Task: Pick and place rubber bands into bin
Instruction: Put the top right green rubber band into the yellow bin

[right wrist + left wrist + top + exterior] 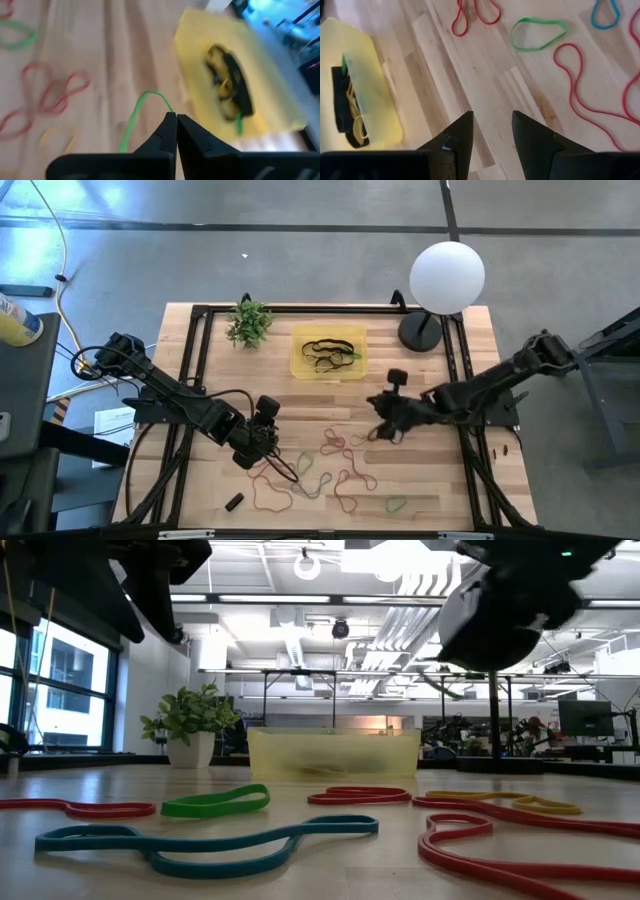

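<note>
Right wrist view shows the right gripper [176,131] pinched tight on a green rubber band [134,117] that dangles above the wood table [115,60], with the yellow bin [200,55] off at 1 o'clock from the fingertips, black and yellow bands already lying inside. From above, the left gripper [268,442] hangs half-spread and empty at about 8 o'clock from the bin, over the loose rubber bands [340,470] scattered near the front edge.

No lettering, label, brand or number can be read on anything here (the label on the container at the left edge is too small to read).
</note>
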